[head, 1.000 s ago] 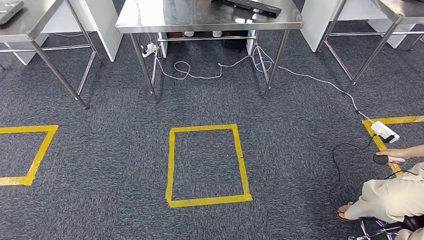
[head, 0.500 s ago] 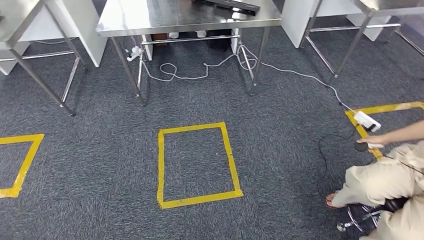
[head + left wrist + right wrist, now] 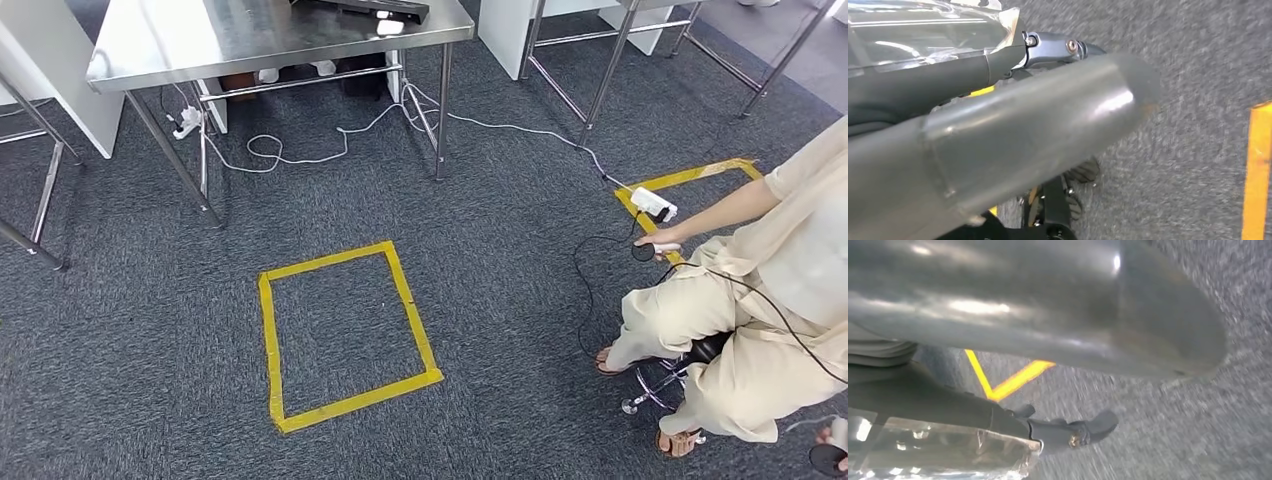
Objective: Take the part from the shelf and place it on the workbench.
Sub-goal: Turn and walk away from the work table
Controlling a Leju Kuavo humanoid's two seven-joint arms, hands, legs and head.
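On my head feed, going from the left: a white panel [image 3: 40, 70] stands at the far edge. Next to it is a steel table [image 3: 250, 35], with a dark flat object [image 3: 375, 8] on its far right corner. A white cable [image 3: 300, 150] loops on the grey carpet [image 3: 520, 330] under that table, near a small white plug block [image 3: 185, 125] by a table leg.

In the middle of the floor is 1 yellow tape rectangle [image 3: 270, 340]. Further right, a 2nd yellow outline [image 3: 690, 177] has a white power strip [image 3: 653, 203] lying at its near corner. At the right edge a person [image 3: 760, 300] in pale clothes sits on a stool [image 3: 660, 385]. Their hand [image 3: 660, 244] holds a black round thing [image 3: 642, 252] above the carpet, just beside the power strip.

On the left wrist feed, my left hand [image 3: 1013, 135] hangs over carpet and yellow tape. I see the thick grey thumb up close and dark fingers [image 3: 948, 75] lying against a clear glossy sheet [image 3: 923, 35].

The right wrist feed shows much the same. My right hand [image 3: 1038, 315] is over the carpet, its dark fingers [image 3: 973, 415] beside a clear glossy layer [image 3: 938, 450].

For both hands I cannot tell whether the fingers are apart, together or clamped on anything. I also cannot tell where the part is, or whether that clear material belongs to it.
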